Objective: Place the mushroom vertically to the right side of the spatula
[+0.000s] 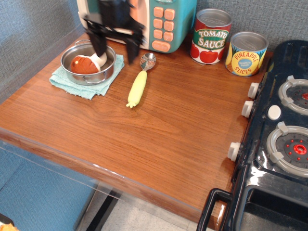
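Observation.image view: the gripper [115,44] hangs with jaws wide apart, holding nothing.
Mushroom [87,62] lies in the bowl [109,70], left of the spatula [139,83]; go left over the bowl, then down and pinch its stem gently.

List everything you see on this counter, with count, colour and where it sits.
mushroom: one, reddish-brown cap, cream stem, lying in the pot
pot: one, silver, back left on the cloth
cloth: one, light teal, under the pot
spatula: one, pale yellow handle, metal head, right of the pot
toy microwave: one, teal and cream, back
cans: two, tomato sauce and pineapple, back right
stove: one, black, right edge
gripper: one, black, open, raised, right of the pot
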### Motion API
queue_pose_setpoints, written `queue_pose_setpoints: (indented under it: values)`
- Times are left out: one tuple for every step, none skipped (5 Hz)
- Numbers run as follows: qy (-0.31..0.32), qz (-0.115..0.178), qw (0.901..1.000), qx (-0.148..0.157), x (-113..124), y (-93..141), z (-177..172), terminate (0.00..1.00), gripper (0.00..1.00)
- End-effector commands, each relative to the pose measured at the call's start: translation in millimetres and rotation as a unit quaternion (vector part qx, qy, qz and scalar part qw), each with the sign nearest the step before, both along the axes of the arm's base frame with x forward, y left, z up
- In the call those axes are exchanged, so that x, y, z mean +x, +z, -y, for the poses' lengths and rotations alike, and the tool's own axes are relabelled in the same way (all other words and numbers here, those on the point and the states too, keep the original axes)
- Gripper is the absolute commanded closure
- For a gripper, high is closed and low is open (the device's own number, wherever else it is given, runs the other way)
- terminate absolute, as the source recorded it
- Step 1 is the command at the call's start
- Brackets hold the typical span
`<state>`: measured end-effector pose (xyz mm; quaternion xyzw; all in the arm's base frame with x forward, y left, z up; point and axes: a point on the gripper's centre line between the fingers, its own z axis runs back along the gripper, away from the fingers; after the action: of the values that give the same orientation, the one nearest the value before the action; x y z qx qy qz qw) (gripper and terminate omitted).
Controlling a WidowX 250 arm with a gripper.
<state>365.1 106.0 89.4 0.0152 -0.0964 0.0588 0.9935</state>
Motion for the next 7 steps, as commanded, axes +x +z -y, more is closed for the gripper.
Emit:
queue_pose_setpoints:
  values:
    - [0.038, 0.006, 0.9991, 0.017, 4.6, 11.3, -51.9, 0.0, 0.0]
    - [0.032, -0.018, 0.9992, 0.012, 5.9, -8.1, -48.7, 0.0, 0.0]
    - [0.016, -0.043, 0.9989, 0.015, 4.3, -26.3, -35.1, 0.0, 0.0]
    - [0.014, -0.057, 0.998, 0.021, 3.7, -38.6, -34.4, 0.0, 0.0]
    - [0.013, -0.052, 0.9982, 0.029, 3.1, -31.7, -36.3, 0.0, 1.0]
    - [0.017, -0.034, 0.9987, 0.033, 1.4, -15.2, -40.1, 0.0, 1.0]
    - [0.016, -0.017, 0.9991, 0.034, -0.6, 0.8, -37.6, 0.0, 1.0]
